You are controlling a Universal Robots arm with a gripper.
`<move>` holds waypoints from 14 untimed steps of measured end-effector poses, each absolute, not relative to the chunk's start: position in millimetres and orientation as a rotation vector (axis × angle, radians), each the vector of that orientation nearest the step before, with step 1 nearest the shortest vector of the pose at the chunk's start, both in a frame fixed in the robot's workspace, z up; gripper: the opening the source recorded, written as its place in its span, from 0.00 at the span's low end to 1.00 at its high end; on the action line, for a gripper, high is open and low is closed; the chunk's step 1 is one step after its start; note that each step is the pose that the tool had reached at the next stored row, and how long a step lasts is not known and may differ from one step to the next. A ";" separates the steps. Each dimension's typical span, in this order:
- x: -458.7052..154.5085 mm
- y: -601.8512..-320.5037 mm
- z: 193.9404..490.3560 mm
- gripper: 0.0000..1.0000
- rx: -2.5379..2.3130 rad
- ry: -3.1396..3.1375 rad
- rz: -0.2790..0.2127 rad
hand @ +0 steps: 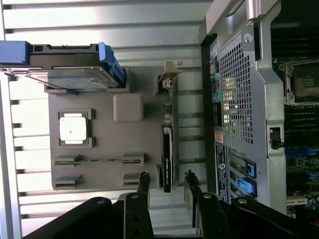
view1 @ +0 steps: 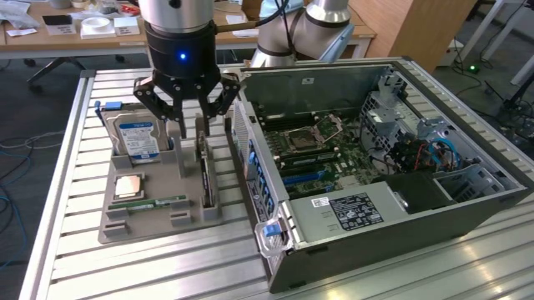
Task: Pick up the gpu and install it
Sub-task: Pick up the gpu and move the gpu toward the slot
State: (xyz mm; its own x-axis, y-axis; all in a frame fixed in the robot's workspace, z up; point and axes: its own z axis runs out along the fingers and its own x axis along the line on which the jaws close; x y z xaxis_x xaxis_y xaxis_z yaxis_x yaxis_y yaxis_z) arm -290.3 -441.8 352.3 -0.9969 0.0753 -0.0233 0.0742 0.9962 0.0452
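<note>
The gpu (view1: 206, 175) stands on its long edge in a slot of the grey holder tray (view1: 159, 220), next to the open computer case (view1: 376, 156). In the wrist view the gpu (hand: 168, 149) is seen edge-on, a thin dark card with a silvery bracket at its far end. My gripper (view1: 194, 128) hangs above the card, toward its near end, with its fingers spread. In the wrist view the gripper (hand: 167, 180) stands open, its two fingertips on either side of the card's near end with a gap on each side. Nothing is held.
On the same tray stand a hard drive (view1: 137, 137) with a blue-white label, a flat processor (view1: 127, 185) and a narrow memory stick (view1: 149, 203). The case wall (hand: 239, 99) rises close beside the gpu. The motherboard (view1: 313, 147) lies exposed inside the case.
</note>
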 end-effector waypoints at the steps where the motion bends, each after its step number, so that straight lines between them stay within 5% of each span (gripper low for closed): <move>1: -290.3 -441.8 350.6 0.42 0.117 3.114 0.069; 14: -290.2 -441.8 327.7 0.42 0.117 3.114 0.069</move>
State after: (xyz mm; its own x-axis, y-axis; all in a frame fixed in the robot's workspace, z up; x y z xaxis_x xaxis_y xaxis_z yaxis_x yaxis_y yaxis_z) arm -290.2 -441.8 327.7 -0.9969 0.0753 -0.0232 0.0742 0.9962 0.0452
